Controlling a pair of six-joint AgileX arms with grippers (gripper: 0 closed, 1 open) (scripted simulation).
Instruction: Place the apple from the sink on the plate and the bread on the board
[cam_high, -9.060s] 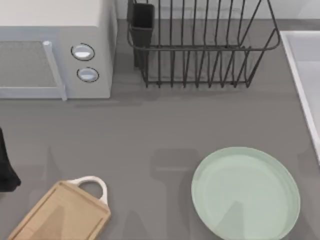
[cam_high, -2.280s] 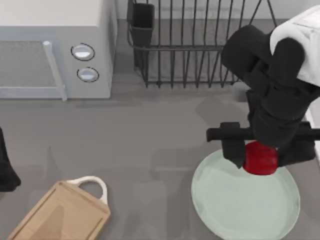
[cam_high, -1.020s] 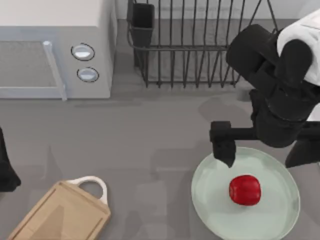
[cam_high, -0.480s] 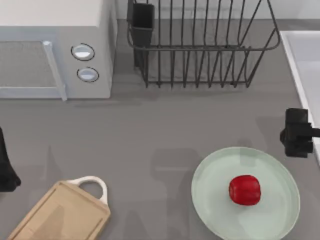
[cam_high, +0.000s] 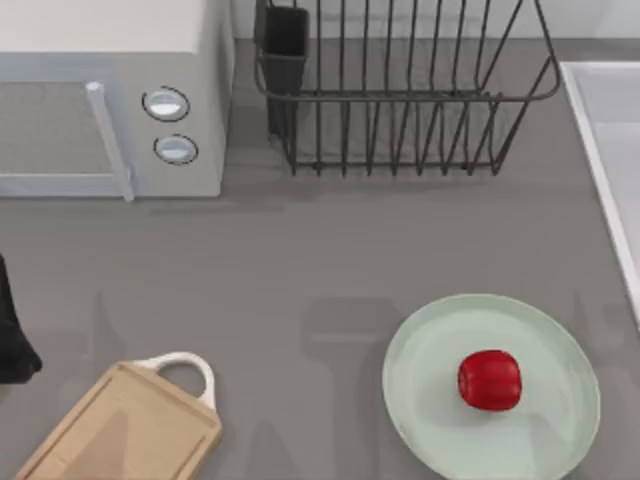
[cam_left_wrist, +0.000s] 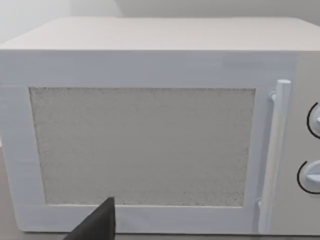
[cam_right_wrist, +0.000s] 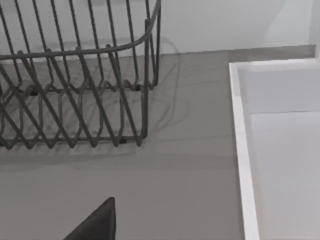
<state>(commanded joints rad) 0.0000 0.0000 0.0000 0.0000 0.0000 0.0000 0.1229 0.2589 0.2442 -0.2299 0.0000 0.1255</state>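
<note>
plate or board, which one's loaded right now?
The plate, the round mint-green one at the table's right: the apple sits on it, slightly right of centre. The board, the tan wooden rectangle at lower left, carries nothing.

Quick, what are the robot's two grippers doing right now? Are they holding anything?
Left gripper: facing the microwave; open or shut cannot be told.
Right gripper: over the counter near the sink; open or shut cannot be told.
</note>
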